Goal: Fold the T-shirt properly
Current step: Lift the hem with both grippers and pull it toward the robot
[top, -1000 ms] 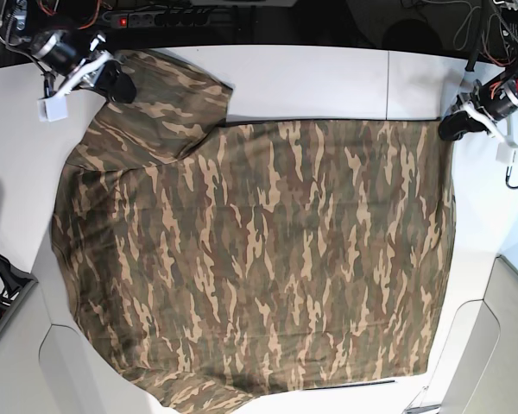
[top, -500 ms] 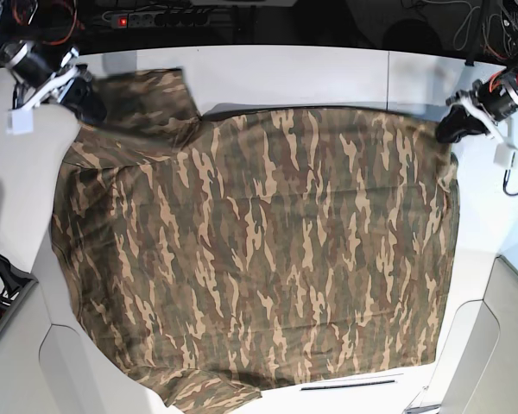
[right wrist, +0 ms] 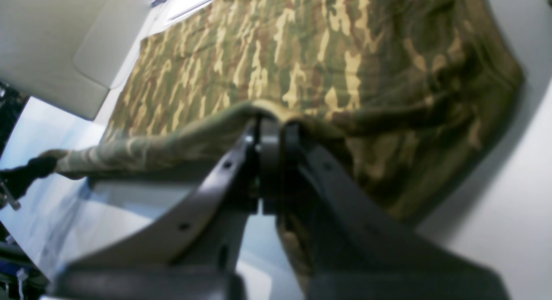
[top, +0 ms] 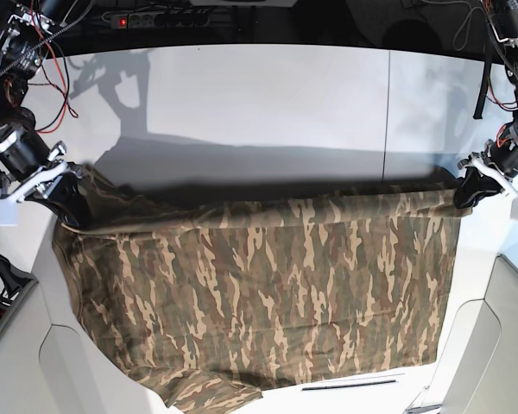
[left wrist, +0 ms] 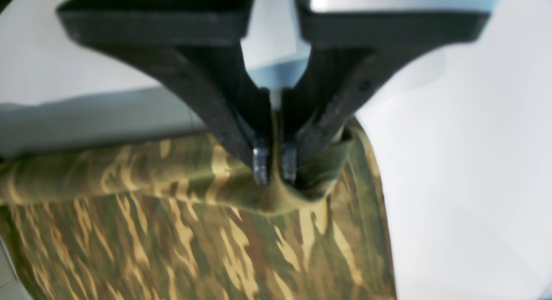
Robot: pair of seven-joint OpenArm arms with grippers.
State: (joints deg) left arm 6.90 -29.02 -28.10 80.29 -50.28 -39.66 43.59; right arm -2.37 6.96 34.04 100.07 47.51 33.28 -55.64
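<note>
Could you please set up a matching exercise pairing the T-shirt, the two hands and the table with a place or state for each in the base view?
Things:
1. T-shirt
2. left hand
3. right hand
4. table

Places or states:
A. white, bare along the far side
B. shut on the cloth at the view's left edge
C. camouflage, far edge lifted and stretched between two grips
D. shut on the cloth at the view's right edge

Pairs: 1-C, 2-D, 3-B, 4-A
</note>
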